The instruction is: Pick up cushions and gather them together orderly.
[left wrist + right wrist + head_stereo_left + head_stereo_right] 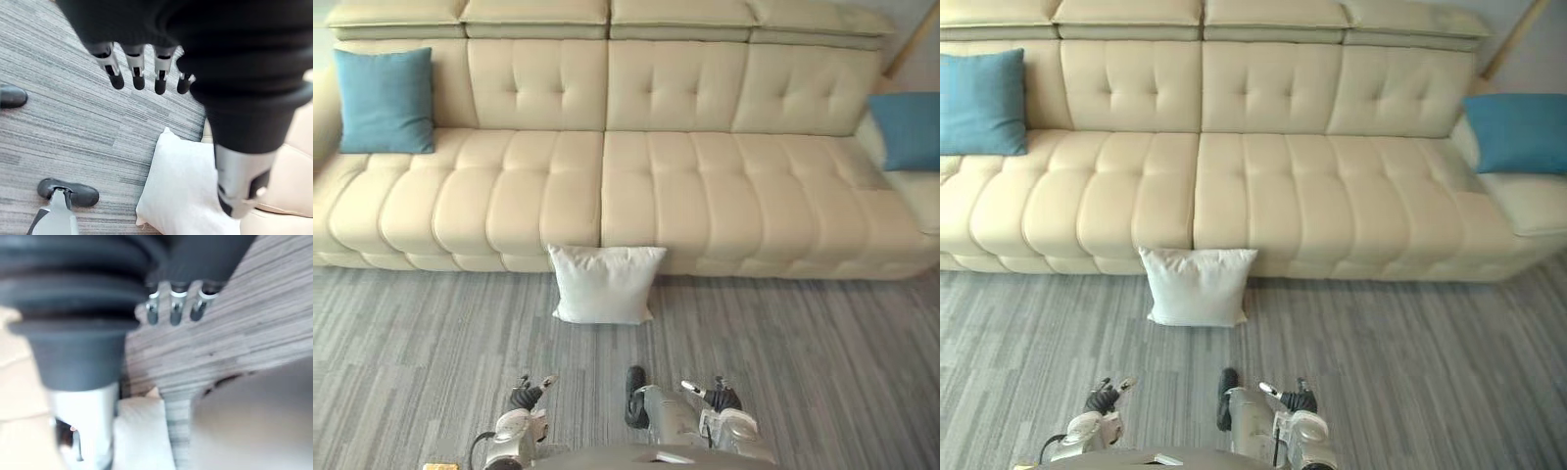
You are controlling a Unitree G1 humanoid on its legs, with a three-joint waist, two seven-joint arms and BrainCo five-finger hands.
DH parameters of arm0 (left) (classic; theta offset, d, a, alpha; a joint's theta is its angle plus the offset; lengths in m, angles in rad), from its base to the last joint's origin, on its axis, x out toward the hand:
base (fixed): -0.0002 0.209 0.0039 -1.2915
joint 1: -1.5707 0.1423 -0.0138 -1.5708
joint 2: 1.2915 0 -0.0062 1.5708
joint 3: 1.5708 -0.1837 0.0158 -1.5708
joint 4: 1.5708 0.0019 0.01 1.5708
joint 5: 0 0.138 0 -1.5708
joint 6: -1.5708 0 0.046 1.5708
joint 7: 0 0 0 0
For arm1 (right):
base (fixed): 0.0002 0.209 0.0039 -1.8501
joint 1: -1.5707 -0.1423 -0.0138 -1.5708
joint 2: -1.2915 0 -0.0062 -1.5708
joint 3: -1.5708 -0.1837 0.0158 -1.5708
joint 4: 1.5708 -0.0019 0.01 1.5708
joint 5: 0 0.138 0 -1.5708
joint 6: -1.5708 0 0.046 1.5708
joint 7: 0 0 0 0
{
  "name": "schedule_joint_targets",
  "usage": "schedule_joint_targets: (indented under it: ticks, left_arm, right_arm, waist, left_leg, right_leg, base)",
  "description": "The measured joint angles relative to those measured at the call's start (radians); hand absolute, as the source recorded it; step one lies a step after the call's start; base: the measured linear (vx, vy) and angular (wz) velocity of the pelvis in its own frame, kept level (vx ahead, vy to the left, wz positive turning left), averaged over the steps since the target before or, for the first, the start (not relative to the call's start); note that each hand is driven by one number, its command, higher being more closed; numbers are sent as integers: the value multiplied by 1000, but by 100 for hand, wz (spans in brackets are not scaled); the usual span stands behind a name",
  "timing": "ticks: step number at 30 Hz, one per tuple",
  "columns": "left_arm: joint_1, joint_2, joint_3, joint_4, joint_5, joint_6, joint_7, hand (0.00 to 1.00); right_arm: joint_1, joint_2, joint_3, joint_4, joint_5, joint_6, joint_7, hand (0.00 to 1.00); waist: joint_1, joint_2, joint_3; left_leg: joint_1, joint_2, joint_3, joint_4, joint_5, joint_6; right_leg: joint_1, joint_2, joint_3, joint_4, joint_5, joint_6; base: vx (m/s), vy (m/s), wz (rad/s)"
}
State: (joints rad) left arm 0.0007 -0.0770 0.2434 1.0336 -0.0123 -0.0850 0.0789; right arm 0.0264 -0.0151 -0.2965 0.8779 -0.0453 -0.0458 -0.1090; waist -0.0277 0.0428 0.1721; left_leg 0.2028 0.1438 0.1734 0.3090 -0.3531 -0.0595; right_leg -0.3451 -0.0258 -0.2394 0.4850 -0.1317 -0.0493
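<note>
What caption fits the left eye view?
White cushion on the floor against the sofa; left blue cushion and right blue cushion at its ends.

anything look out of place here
Yes: the white cushion is on the carpet, propped against the front of the sofa, while the left blue cushion rests on its seat and the right blue cushion on its right armrest. The left hand and right hand hold nothing.

I log: sofa (607, 186) cream, button-tufted; floor cushion (605, 284) white, plain; left cushion (384, 100) and right cushion (909, 130) teal; carpet (411, 343) grey, streaked.
</note>
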Motion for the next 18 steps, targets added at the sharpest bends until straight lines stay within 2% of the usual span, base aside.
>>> schedule_joint_targets:
  ticks: [1,3,4,5,6,7,8,9,10,11,13,15,16,17,18]
  left_arm:
    - [0,0,3,-2,6,0,0,0]
    - [11,-3,33,-40,6,1,0,0]
    - [16,-3,40,-51,6,0,0,0]
    - [28,-3,58,-74,5,1,0,0]
    - [35,-1,63,-87,4,2,1,0]
    - [35,-1,65,-90,3,2,1,0]
    - [35,-2,67,-99,-4,3,1,0]
    - [33,-3,67,-107,-4,3,1,0]
    - [33,-2,68,-110,-4,4,1,0]
    - [30,-2,71,-111,-3,4,1,0]
    - [27,-2,69,-112,-1,3,1,0]
    - [25,-2,67,-121,7,2,0,0]
    - [28,-3,58,-119,7,-2,1,0]
    - [38,-5,50,-113,7,-2,1,0]
    - [33,6,49,-108,6,-2,-1,0]
  right_arm:
    - [0,-1,1,0,0,2,0,0]
    - [1,-8,18,4,-2,15,-1,0]
    - [4,-9,21,5,-2,19,-1,0]
    - [14,-11,22,7,-2,24,-1,0]
    - [21,-11,22,7,-2,28,-1,0]
    - [23,-11,22,8,-2,29,-2,0]
    - [30,-12,21,8,-1,31,-2,0]
    - [33,-11,20,8,0,32,-2,0]
    - [34,-11,20,8,0,32,-2,0]
    - [38,-7,15,8,1,32,-3,0]
    - [41,-5,15,8,0,33,-3,0]
    - [45,-3,17,10,-1,33,-3,0]
    - [48,-6,16,10,-3,33,-2,0]
    - [53,-15,15,7,-3,33,-2,0]
    - [50,-8,14,17,-2,35,-3,0]
  waist:
    - [-3,9,-1]
    - [10,16,2]
    - [14,17,3]
    - [21,18,4]
    - [24,16,5]
    - [25,15,5]
    - [30,13,5]
    - [31,8,8]
    - [31,8,8]
    - [36,-3,15]
    - [38,-6,16]
    - [47,-15,18]
    - [55,-8,10]
    - [56,11,-1]
    - [56,-6,-7]
  left_leg:
    - [-60,25,-41,134,16,-26]
    - [-173,73,-80,455,73,-91]
    - [-196,84,-78,535,80,-100]
    - [-244,122,-45,690,94,-98]
    - [-267,150,-6,745,98,-85]
    - [-276,157,5,754,97,-82]
    - [-302,171,38,755,95,-79]
    - [-340,181,79,719,81,-54]
    - [-347,180,93,691,75,-46]
    - [-361,179,130,591,66,-33]
    - [-372,164,136,497,60,-30]
    - [-401,122,123,381,61,-23]
    - [-407,81,107,222,142,-9]
    - [-410,74,87,138,248,22]
    - [-408,65,94,160,216,30]
  right_leg:
    - [23,6,-19,4,-30,-9]
    - [100,36,-25,-17,-67,-32]
    - [124,46,-23,-24,-76,-36]
    - [190,67,-17,-46,-101,-45]
    - [229,75,-6,-62,-113,-52]
    - [240,76,-2,-68,-115,-52]
    - [272,78,12,-92,-117,-52]
    - [312,75,31,-132,-115,-50]
    - [323,69,34,-142,-115,-49]
    - [359,53,38,-159,-113,-47]
    - [399,33,43,-163,-114,-47]
    - [435,2,70,-155,-115,-40]
    - [444,-9,79,-143,-124,14]
    - [446,2,91,-137,-139,45]
    - [449,-8,107,-128,-162,74]
  base:
    - [482,-279,48]
    - [430,-196,8]
    - [535,-179,-32]
    - [508,-135,-36]
    - [413,-105,-34]
    - [314,-43,-29]
    - [354,4,-33]
    - [421,19,-35]
    - [421,67,-31]
    - [344,107,-14]
    - [317,148,1]
    - [260,224,0]
    - [244,256,-17]
    - [235,275,-21]
    - [236,212,-4]
